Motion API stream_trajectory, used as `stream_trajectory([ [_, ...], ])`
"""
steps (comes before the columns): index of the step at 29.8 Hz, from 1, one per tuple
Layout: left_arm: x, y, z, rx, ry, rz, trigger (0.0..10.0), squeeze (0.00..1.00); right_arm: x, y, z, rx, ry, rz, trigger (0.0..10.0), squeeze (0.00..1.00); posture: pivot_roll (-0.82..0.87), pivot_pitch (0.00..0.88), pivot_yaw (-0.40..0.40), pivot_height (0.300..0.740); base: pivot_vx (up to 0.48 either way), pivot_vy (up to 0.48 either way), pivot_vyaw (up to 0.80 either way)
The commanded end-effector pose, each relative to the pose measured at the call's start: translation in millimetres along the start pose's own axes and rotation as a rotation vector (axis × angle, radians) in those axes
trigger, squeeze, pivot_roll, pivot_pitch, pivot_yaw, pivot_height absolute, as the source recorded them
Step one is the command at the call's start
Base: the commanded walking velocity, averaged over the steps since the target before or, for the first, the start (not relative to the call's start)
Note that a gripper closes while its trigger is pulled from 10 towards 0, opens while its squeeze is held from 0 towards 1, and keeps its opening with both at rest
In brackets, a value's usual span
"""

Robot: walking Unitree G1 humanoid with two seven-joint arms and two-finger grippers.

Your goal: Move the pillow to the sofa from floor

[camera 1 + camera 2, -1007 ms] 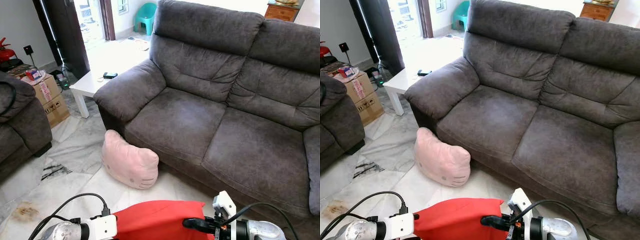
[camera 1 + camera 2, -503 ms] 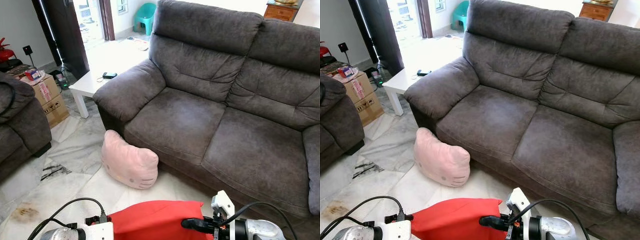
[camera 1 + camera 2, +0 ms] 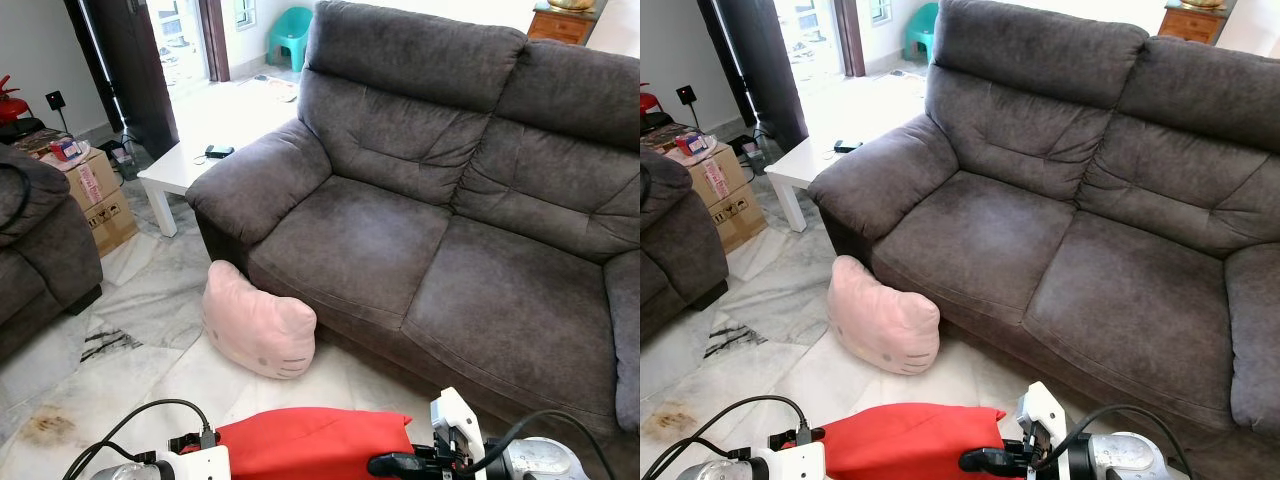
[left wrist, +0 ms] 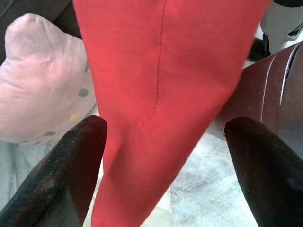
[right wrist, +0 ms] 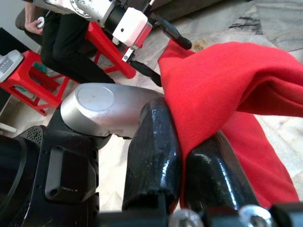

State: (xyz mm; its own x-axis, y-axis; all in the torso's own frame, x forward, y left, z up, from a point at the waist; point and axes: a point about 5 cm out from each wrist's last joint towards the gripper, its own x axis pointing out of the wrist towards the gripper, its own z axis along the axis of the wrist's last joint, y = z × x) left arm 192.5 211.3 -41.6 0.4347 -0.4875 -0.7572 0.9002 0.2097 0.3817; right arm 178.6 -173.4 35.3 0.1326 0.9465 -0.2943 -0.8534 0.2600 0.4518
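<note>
So far the task looks not yet begun: a red cloth (image 3: 315, 443) hangs off the floor between the two arms in front of the grey sofa (image 3: 440, 230). The right gripper (image 5: 182, 163) is clenched on a fold of it, while the left gripper (image 4: 161, 156) stands spread with the red cloth between its fingers (image 4: 71, 170), not pinched. A pink pillow (image 3: 258, 322) lies on the floor (image 3: 150, 290) against the sofa's base, untouched.
</note>
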Motion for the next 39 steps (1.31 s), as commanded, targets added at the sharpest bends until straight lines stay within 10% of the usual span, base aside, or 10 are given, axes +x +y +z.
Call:
stream_trajectory([
  [1,-0.8,-0.2,-4.2,0.022,0.037,-0.016,10.0,0.0,0.1,6.3,16.6,-0.072,-0.05,0.071,10.0,0.0,0.02,0.0,-0.055,0.74,0.0,0.0,0.0],
  [26,0.3,7.7,-18.0,0.082,0.183,0.145,10.0,0.0,-9.0,18.0,27.8,-0.111,-0.04,0.101,10.0,0.0,0.0,0.0,-0.061,0.74,0.0,0.0,0.0],
  [27,0.5,8.1,-17.9,0.084,0.185,0.148,9.2,0.0,-9.0,18.0,27.8,-0.111,-0.04,0.101,10.0,0.0,0.0,0.0,-0.061,0.74,0.0,0.0,0.0],
  [28,1.3,10.2,-16.7,0.098,0.185,0.162,5.3,0.0,-9.0,18.9,28.1,-0.109,-0.041,0.103,10.0,0.0,0.0,0.0,-0.062,0.74,0.0,0.0,0.0],
  [29,1.3,10.2,-16.7,0.098,0.185,0.162,5.3,0.0,-9.0,18.9,28.1,-0.109,-0.041,0.103,10.0,0.0,0.0,0.0,-0.062,0.74,0.0,0.0,0.0],
  [32,2.6,16.6,-13.7,0.09,0.176,0.198,10.0,0.0,-9.4,19.7,27.7,-0.105,-0.04,0.1,10.0,0.0,0.0,0.0,-0.064,0.74,0.0,0.0,0.0],
  [39,7.2,19.4,-5.9,0.021,0.129,0.204,10.0,0.0,-9.7,20.5,27.3,-0.103,-0.037,0.099,10.0,0.0,-0.01,0.0,-0.068,0.74,0.0,0.0,0.0],
])
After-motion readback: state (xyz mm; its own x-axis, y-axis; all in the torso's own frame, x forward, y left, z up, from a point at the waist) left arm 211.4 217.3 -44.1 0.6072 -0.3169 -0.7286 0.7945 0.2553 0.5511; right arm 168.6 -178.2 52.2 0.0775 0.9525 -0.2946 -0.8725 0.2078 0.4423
